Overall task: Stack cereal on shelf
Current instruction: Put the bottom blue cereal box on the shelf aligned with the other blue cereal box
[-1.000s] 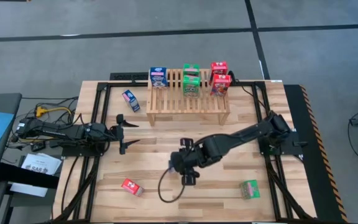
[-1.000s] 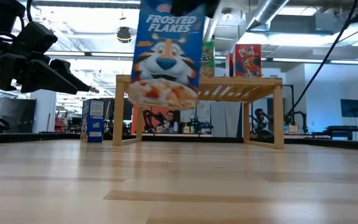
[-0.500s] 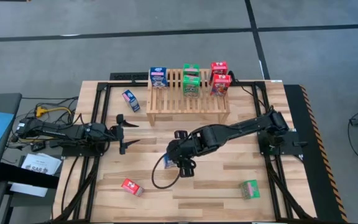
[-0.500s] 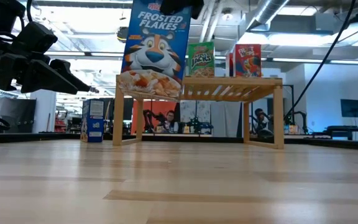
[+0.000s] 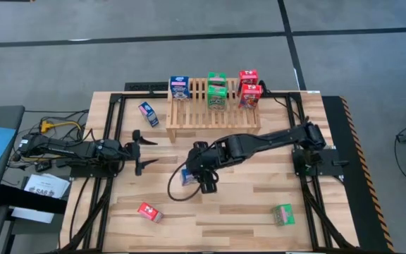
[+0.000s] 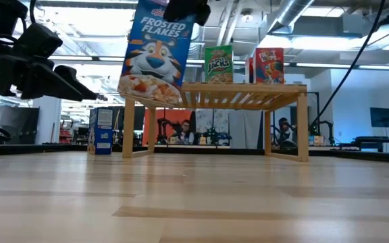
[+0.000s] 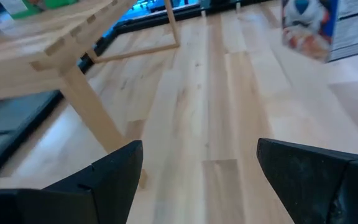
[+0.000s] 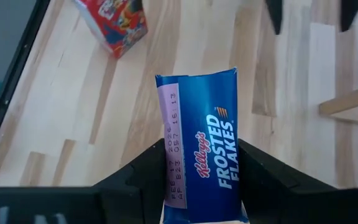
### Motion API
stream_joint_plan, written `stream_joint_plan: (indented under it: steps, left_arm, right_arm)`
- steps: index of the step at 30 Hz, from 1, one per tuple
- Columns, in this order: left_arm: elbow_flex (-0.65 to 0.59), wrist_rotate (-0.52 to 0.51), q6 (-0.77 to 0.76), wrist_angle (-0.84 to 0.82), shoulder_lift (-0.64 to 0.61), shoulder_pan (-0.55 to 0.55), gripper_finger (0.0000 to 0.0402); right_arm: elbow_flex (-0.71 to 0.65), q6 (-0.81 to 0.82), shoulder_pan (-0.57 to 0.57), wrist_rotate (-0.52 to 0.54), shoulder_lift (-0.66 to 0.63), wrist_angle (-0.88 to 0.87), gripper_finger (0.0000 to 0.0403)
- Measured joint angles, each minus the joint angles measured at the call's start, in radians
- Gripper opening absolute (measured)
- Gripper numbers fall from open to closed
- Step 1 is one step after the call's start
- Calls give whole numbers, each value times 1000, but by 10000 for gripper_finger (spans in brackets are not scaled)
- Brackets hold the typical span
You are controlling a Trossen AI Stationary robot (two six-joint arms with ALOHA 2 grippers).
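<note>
A blue Frosted Flakes cereal box hangs in my right gripper, which is shut on it over the table's middle, in front of the shelf's left end. The slatted wooden shelf stands at the far side. It carries a blue box, two green boxes and two red boxes, all upright. On the table, one blue box lies left of the shelf, a red one near left and a green one near right. My left gripper waits open at the left. My right gripper pinches the blue box's top end between its two fingers, one on each long side of the top flap. The fingers slant down from the table's right. The box hangs below them, clear of the table, its lower end swung leftward.
Black frame rails and cables run along both sides of the wooden tabletop. Bare slats show on the shelf's near half. In the left wrist view a shelf leg stands close to my left gripper.
My right gripper has carried the blue box toward the table's left and far edges, nearer the shelf's left end, and a little upward. The box has stayed clear of the table and has tipped further, its lower end swinging left.
</note>
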Motion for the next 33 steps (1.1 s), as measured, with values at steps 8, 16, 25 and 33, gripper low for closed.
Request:
stream_joint_plan:
  steps: [8, 16, 25, 33]
  left_arm:
    - [0, 28, -111, 5, 0, 0, 305]
    - [0, 5, -199, 191, 0, 1, 305]
    - [0, 18, -137, 575, -1, 1, 305]
    - [1, -2, -177, 696, -1, 1, 305]
  right_arm:
    - [0, -15, -49, 0, 0, 10, 194]
    - [0, -29, -111, 0, 0, 32, 194]
    - [0, -36, -165, 0, 0, 49, 194]
    - [0, -54, -179, 0, 0, 48, 194]
